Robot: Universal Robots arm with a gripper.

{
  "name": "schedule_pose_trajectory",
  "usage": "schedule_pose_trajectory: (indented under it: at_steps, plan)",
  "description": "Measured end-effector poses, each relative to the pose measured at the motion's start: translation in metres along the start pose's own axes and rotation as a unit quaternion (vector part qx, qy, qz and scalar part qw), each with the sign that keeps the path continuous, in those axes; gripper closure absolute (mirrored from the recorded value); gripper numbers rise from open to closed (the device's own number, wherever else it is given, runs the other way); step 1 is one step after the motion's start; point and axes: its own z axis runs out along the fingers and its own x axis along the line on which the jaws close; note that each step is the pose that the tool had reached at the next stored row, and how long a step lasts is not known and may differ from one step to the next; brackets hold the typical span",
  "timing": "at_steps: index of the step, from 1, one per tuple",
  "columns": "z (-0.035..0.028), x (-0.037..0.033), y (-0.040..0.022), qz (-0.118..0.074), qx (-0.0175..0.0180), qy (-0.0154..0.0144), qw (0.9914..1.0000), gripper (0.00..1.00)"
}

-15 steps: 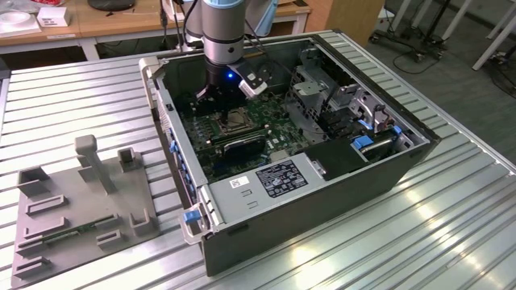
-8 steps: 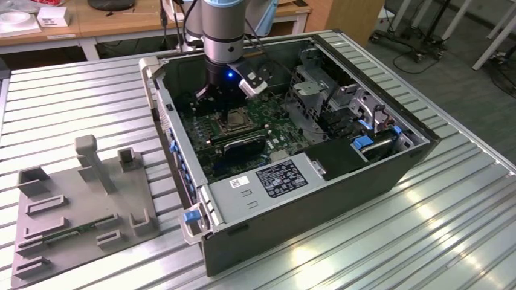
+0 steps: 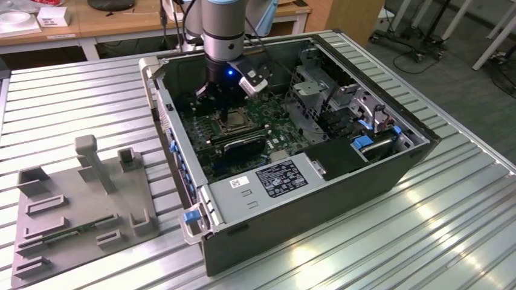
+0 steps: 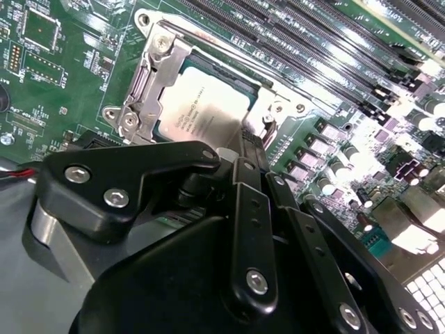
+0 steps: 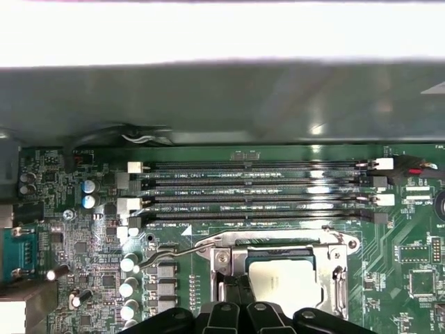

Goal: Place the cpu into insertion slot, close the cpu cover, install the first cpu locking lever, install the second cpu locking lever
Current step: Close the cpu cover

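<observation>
The cpu [image 4: 201, 111] sits under the closed cpu cover [image 4: 149, 83] just beyond the shut, empty gripper [image 4: 242, 142]; a locking lever [image 5: 170, 255] looks unlatched.

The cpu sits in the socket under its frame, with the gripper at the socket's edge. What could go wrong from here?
First, the locking lever sticks out sideways, seemingly unlatched; the gripper could slip off so thin a rod. Second, the gripper sits close to the cpu and cpu cover; a skewed push might scrape them or the nearby capacitors.
</observation>
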Motion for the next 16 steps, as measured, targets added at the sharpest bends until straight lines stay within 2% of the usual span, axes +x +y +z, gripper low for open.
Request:
schedule_pose_trajectory:
  at_steps: [5,11,16]
  plan:
    - [-0.0043,-0.0001,0.0001,0.000,0.0000,0.0000,1.00000,0.89]
    - [-0.0044,-0.0003,0.0001,0.000,0.0000,0.0000,1.00000,0.89]
    - [-0.0043,-0.0061,0.0002,0.000,0.0000,0.0000,1.00000,0.89]
